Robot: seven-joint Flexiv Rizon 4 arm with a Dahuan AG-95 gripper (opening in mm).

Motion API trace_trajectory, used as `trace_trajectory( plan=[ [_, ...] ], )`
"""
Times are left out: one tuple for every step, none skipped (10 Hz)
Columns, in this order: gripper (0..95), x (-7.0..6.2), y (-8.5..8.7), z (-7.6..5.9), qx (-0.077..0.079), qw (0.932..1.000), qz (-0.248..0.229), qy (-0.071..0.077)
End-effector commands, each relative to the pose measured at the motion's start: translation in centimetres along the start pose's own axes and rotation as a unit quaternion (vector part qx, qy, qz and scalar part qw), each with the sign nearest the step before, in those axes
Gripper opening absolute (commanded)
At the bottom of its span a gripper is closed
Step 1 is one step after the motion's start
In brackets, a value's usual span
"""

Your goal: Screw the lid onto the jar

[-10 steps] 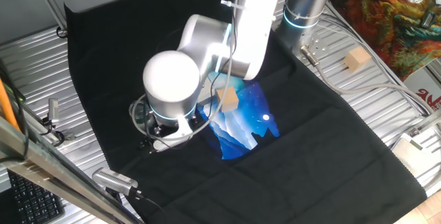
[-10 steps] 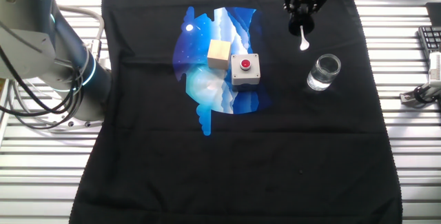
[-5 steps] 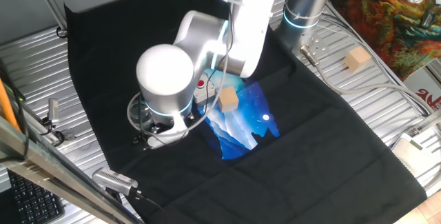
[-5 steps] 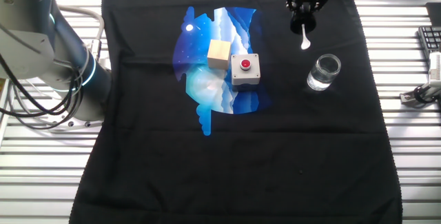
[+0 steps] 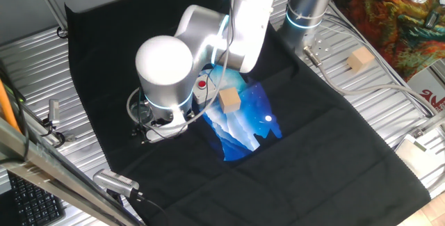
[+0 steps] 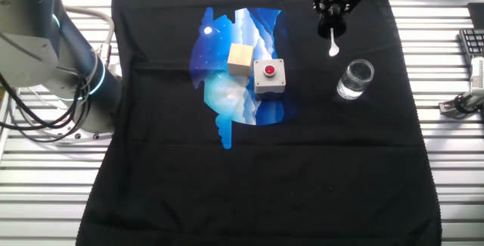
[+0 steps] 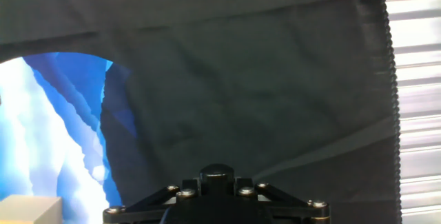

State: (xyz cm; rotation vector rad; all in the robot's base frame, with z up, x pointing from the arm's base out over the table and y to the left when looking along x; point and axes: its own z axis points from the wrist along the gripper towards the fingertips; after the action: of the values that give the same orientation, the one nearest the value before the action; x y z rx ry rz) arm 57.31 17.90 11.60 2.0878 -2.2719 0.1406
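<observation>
One gap matters: hand (image 6: 333,11) gripping lid (image 6: 332,28), white tip down; jar (image 6: 355,79) near, offset toward worktop's keyboard side. Shift you there.

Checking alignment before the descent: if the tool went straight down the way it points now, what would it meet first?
Most likely the bare black cloth, not the jar. The tool holds the lid beside the jar rather than over its mouth, though depth is hard to judge.
</observation>
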Motion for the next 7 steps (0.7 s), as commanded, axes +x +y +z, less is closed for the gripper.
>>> trace_trajectory(
  plan=[
    [0.0,0.13,0.15,-0.04,0.000,1.0000,0.003,-0.002],
    [0.0,0.13,0.15,-0.03,-0.001,1.0000,0.006,-0.005],
    [0.0,0.14,0.14,-0.02,-0.001,0.9999,0.009,-0.008],
    [0.0,0.15,0.14,-0.02,-0.001,0.9999,0.009,-0.008],
    [0.0,0.16,0.14,-0.01,-0.001,0.9999,0.007,-0.009],
    [0.0,0.16,0.14,-0.01,-0.001,0.9999,0.006,-0.008],
    [0.0,0.16,0.14,-0.01,0.000,0.9999,0.007,-0.009]
  ],
)
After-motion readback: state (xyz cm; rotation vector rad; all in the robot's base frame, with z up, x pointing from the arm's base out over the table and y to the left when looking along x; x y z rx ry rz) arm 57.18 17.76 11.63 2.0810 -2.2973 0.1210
